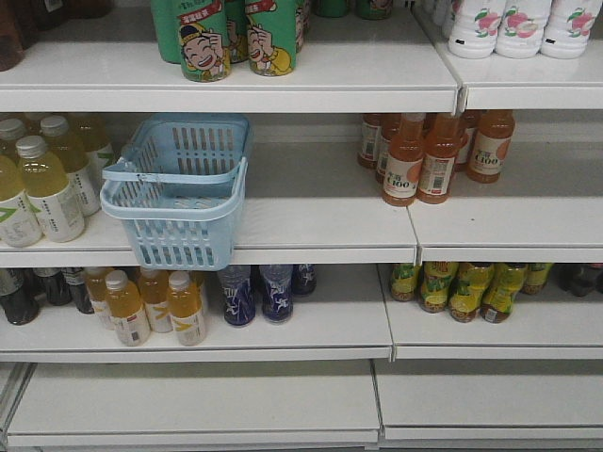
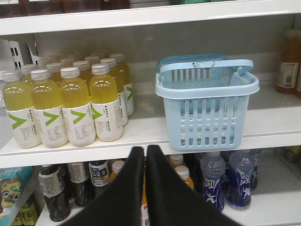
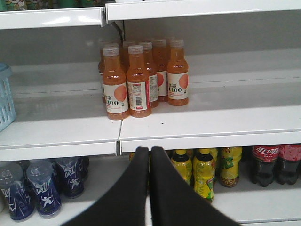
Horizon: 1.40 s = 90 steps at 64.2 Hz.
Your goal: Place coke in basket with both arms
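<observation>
Left gripper has its two black fingers pressed together along a thin seam, with nothing held between them. Its tips sit just below the front edge of the middle shelf. Up and to the right of those tips stands the basket, upright at the front of that shelf (its thin handle lies across the top of the rim). Up and to the left of the tips is a block of yellow drink bottles with white caps, and a bare strip of shelf separates them from the basket. On the shelf below, dark bottles stand to the left of the fingers and blue bottles to the right.

Right gripper is likewise closed on nothing, fingers touching along their length. Its tips are just under the front edge of the same shelf level, near the joint where two shelf boards meet. Above the tips and slightly to the left is a cluster of orange bottles with white labels. Far to the upper left, one corner of the basket shows at the picture edge. On the lower shelf, yellow-green bottles stand just to the right of the fingers, and dark cola bottles with red labels stand further right
</observation>
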Tool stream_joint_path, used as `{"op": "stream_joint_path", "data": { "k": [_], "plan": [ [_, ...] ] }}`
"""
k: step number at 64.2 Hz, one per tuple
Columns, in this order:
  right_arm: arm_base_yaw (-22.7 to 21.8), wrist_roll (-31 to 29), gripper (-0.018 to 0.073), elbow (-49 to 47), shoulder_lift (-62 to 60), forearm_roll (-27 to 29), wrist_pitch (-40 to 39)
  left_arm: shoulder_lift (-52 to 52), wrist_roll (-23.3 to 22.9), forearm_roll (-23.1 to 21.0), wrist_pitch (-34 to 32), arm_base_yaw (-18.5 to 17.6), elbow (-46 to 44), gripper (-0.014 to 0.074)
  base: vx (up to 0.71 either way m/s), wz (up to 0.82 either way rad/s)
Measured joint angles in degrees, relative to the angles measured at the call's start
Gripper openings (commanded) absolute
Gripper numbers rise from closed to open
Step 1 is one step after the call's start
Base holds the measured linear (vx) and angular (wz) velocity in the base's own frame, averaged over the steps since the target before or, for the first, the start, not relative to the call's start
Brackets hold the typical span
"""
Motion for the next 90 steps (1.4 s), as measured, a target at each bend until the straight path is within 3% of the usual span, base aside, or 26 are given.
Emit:
{"op": "stream_joint_path", "data": {
  "k": [17,31,40,57,78,90],
  "plan": [
    [0.0,0.0,-0.0009,0.0,0.0,0.0,0.0,0.0,0.0,0.0,-0.37,0.0,0.0,-0.0008,0.0,0.0],
    [0.0,0.0,-0.0009,0.0,0.0,0.0,0.0,0.0,1.09,1.1,-7.66,0.0,-0.67,-0.0006,0.0,0.0],
    [0.0,0.0,-0.0009,0.0,0.0,0.0,0.0,1.93,0.76,1.1,-4.34,0.0,-8.86,-0.0006,0.0,0.0],
    [0.0,0.0,-0.0009,0.0,0.0,0.0,0.0,18.87,0.65,0.19,8.25,0.0,-28.15,-0.0006,0.0,0.0],
    [0.0,0.0,-0.0009,0.0,0.0,0.0,0.0,30.88,0.65,-2.77,9.89,0.0,-29.99,0.0,0.0,0.0],
    [0.0,0.0,-0.0009,0.0,0.0,0.0,0.0,32.77,0.65,-2.82,10.92,0.0,-29.99,0.0069,0.0,0.0]
  ]
}}
